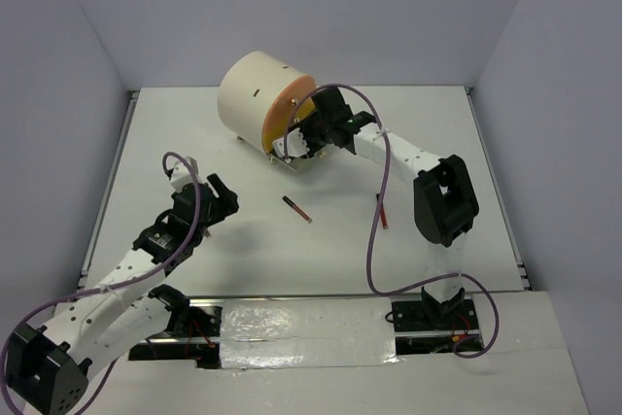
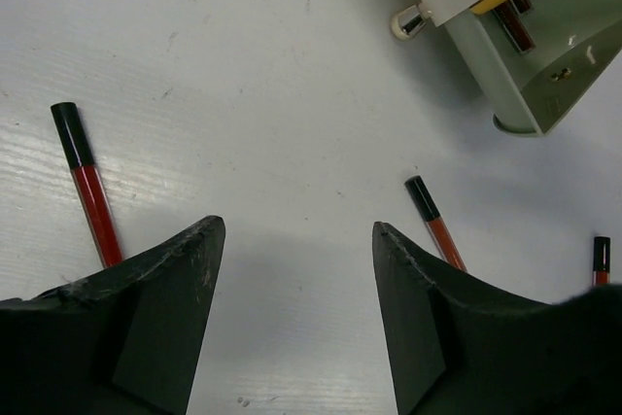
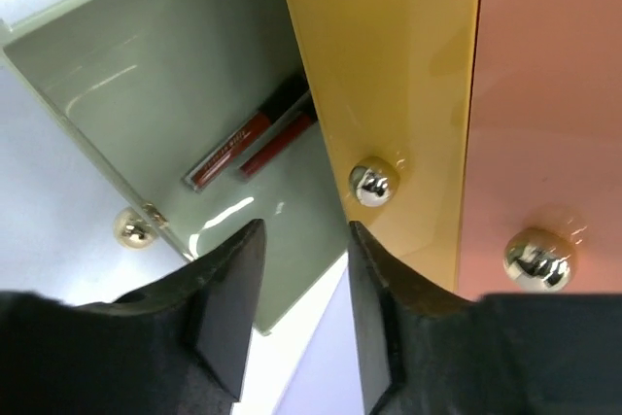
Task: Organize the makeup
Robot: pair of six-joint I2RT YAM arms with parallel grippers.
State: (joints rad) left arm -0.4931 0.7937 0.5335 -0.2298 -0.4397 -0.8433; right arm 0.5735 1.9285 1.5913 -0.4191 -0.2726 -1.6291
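Red-and-black sticks (image 2: 87, 182) are lying on the counter (image 2: 292, 65), while two more are resting in the open drawer (image 3: 117, 75). Left end effector (image 2: 296, 230) and right end effector (image 3: 306, 240) are gaping empty; the left ought to be centring across one stick before pinching.

The fingers (image 2: 544, 337) half hide one stick (image 2: 602, 258), probably makeup.

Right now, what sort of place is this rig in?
Likely a lab test cell, not a home: bare white table boxed by plain walls, with a cream drawer chest and makeup sticks as props.
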